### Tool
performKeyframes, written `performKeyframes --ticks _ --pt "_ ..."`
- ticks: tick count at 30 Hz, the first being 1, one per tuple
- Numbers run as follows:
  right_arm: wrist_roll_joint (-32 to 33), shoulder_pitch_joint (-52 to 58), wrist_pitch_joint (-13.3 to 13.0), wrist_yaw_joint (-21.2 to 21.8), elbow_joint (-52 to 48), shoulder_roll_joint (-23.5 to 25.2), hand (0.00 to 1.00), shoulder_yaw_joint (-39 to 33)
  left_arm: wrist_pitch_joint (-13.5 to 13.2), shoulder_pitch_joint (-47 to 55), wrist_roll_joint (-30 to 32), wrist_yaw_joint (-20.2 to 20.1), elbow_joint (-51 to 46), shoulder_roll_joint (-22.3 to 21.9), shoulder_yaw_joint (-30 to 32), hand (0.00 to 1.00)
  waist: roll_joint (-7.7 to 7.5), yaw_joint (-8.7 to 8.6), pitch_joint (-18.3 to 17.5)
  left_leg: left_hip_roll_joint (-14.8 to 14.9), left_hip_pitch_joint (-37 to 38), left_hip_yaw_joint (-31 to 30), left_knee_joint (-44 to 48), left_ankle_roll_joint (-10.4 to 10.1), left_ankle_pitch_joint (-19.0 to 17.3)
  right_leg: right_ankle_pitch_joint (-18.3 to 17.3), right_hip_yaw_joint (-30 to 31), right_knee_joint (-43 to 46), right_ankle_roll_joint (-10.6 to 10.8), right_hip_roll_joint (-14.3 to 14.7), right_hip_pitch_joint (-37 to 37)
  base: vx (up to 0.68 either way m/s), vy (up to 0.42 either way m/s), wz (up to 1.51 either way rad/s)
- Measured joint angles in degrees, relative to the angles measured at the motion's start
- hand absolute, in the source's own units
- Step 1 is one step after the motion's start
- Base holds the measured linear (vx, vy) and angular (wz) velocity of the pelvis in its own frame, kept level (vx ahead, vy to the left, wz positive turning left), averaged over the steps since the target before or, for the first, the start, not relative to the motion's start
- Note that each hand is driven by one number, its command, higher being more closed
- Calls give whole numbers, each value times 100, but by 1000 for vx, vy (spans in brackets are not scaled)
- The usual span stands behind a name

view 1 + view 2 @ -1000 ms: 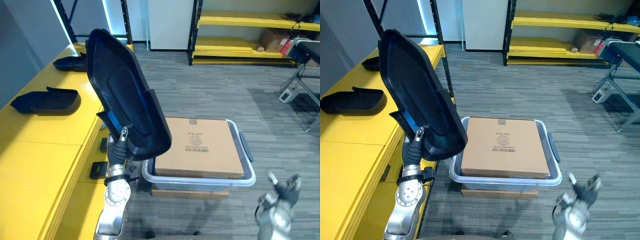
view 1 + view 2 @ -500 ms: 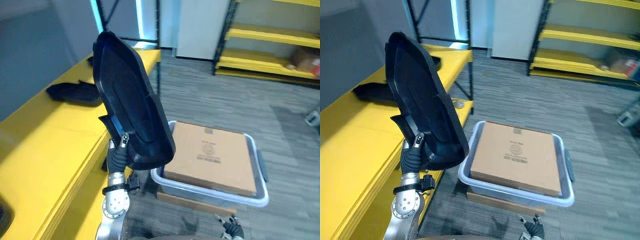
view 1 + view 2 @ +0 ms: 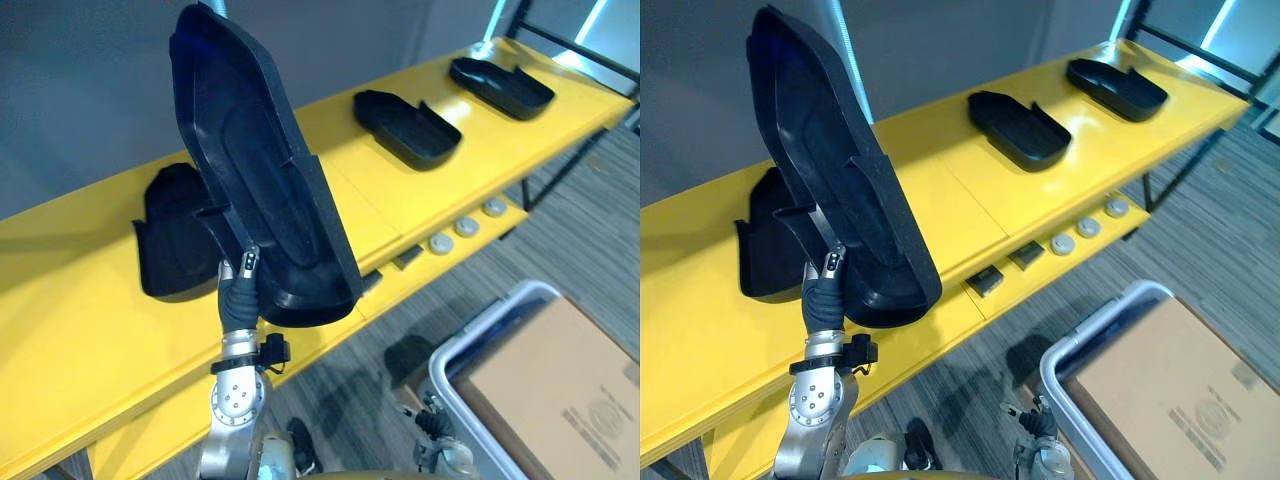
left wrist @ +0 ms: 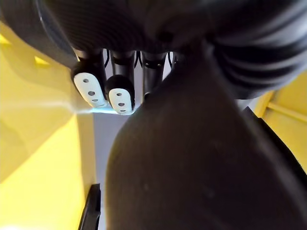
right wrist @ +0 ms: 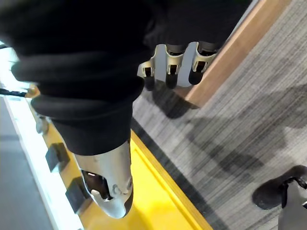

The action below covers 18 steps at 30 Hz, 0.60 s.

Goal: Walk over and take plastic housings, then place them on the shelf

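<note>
Yellow shelf (image 3: 380, 215) is now faced after a camera swing; grey bin (image 3: 484, 325) is seen at 5 o'clock. Black housing (image 3: 260, 170) is kept upright, clasped by left hand (image 3: 240, 295). Right hand (image 5: 169, 67) is hung relaxed, empty.

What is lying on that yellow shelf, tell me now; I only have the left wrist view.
Observer: Three black housings lie on the shelf: the near housing partly hidden behind the held housing in the left hand, the middle housing and the far housing further along.
Operator: Report the right hand.
Observer: The right hand hangs low, open and empty.
Operator: Say what is next to it.
Observer: A grey bin holding a cardboard box.
</note>
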Motion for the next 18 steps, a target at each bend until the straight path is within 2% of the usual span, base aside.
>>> performKeyframes --ticks 1,2,4,5,6,7,8,9,10,11,13,16,18 --pt "-4 -77 -4 -3 5 -9 0 3 -11 -34 8 34 66 15 -29 100 22 -20 6 -16 213 -208 -176 -30 18 -462 897 259 100 409 -436 307 93 106" --pt "-3 -75 -20 -7 96 -17 0 -1 -31 -30 13 72 167 28 -76 100 61 -79 14 -65 421 -429 -346 -89 64 -788 1543 155 172 823 -746 223 43 98" --pt "1 -111 -19 -14 126 -14 0 -1 -33 -46 28 114 304 27 -135 100 19 -143 -15 -127 538 -683 -407 -120 88 -1026 1990 -92 163 1150 -1033 187 -26 105" --pt "5 -48 -26 -16 123 -16 0 -5 -34 -81 45 136 501 18 -161 100 -6 -257 -31 -212 610 -1070 -399 -138 99 -1222 2590 -385 197 1496 -1404 190 -90 126" --pt "9 -42 -29 -19 124 -16 0 -12 -29 -104 45 138 587 19 -161 100 8 -289 -23 -221 624 -1230 -361 -158 110 -1262 2845 -498 231 1636 -1537 222 -143 162" --pt "16 -10 -30 -18 124 -10 0 -8 -18 -113 57 143 704 19 -163 100 16 -359 -23 -250 635 -1512 -303 -222 124 -1228 3296 -842 305 1893 -1734 143 -159 153" --pt "22 84 -33 -21 126 12 0 -6 -18 -94 62 142 736 25 -171 100 -86 -372 -73 -377 639 -1743 -308 -348 117 -702 3522 -1531 355 1948 -1765 137 -165 145" --pt "28 137 -35 -22 130 39 0 0 -19 -102 71 140 731 31 -164 100 -194 -361 -94 -487 675 -1813 -332 -395 100 -272 3570 -1836 349 1862 -1792 171 -216 114" --pt "52 206 -19 -24 181 2 0 -8 -13 -54 72 149 780 -51 -157 100 -182 -258 -141 -469 734 -1951 -265 -471 59 -447 3460 -1912 437 1792 -1614 177 -199 69" --pt "69 234 -26 -28 113 -61 0 -11 -21 91 81 148 738 -124 -131 100 -11 -204 -215 -320 663 -2027 -186 -567 17 -400 3242 -2209 369 1892 -1432 169 -190 52" --pt "70 225 -54 -25 61 -72 0 -10 -24 192 92 133 724 -181 -128 100 116 -151 -279 -165 621 -2041 -206 -649 10 -347 3077 -2514 293 2024 -1289 56 -118 22" --pt "69 252 -60 -19 57 -8 0 -6 -29 301 95 85 709 -204 -129 100 113 -92 -286 -32 711 -2038 -470 -803 107 -250 2942 -2806 197 2146 -1085 -19 -119 12" --pt "69 248 -60 -21 55 25 0 -20 -28 346 93 18 701 -206 -81 100 108 -88 -290 28 707 -2054 -451 -814 114 -171 2860 -2953 168 2194 -975 -28 -66 20"
